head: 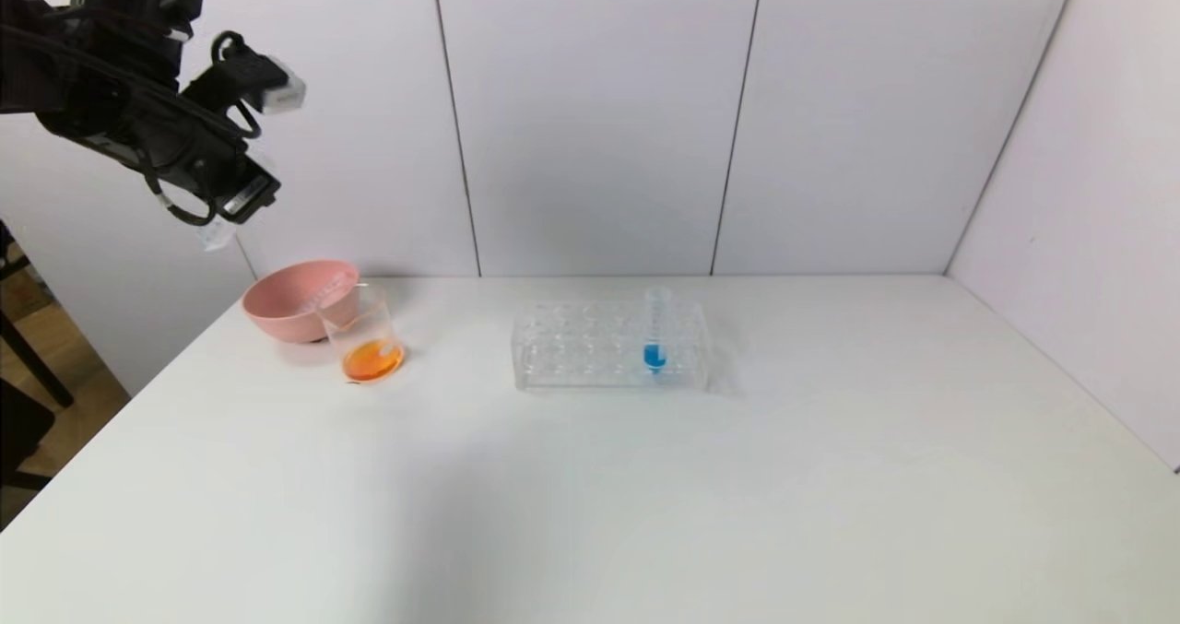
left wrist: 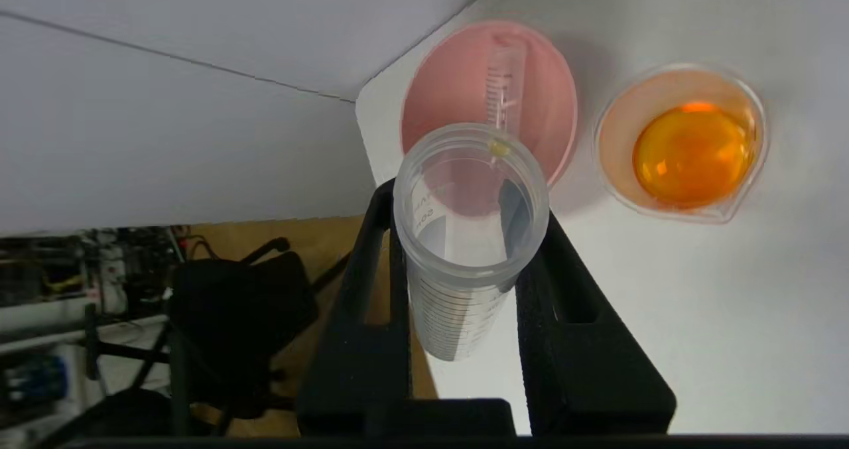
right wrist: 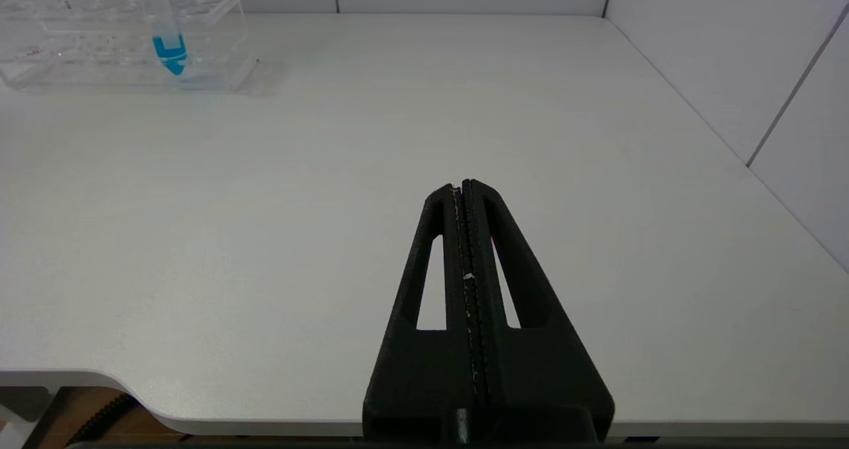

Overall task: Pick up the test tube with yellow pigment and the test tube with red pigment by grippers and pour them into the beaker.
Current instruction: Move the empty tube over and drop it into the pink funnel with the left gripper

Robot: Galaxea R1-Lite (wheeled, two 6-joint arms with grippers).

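My left gripper (head: pixel 219 223) is raised high at the far left, above the pink bowl (head: pixel 286 315). It is shut on a clear graduated test tube (left wrist: pixel 464 237), which is empty except for a yellow drop at its rim; its mouth faces up towards the wrist camera. A second clear, empty tube (left wrist: pixel 505 91) lies inside the bowl. The beaker (head: pixel 364 334) stands beside the bowl and holds orange liquid (left wrist: pixel 690 154). No tube with red liquid shows. My right gripper (right wrist: pixel 462 185) is shut and empty, low over the table's near right part.
A clear many-holed rack (head: pixel 590 347) stands mid-table with a tube of blue liquid (head: pixel 654 334) upright in it; both also show in the right wrist view, the rack (right wrist: pixel 79 44) and the tube (right wrist: pixel 166 38). White walls close the back and right. The table's left edge lies just beyond the bowl.
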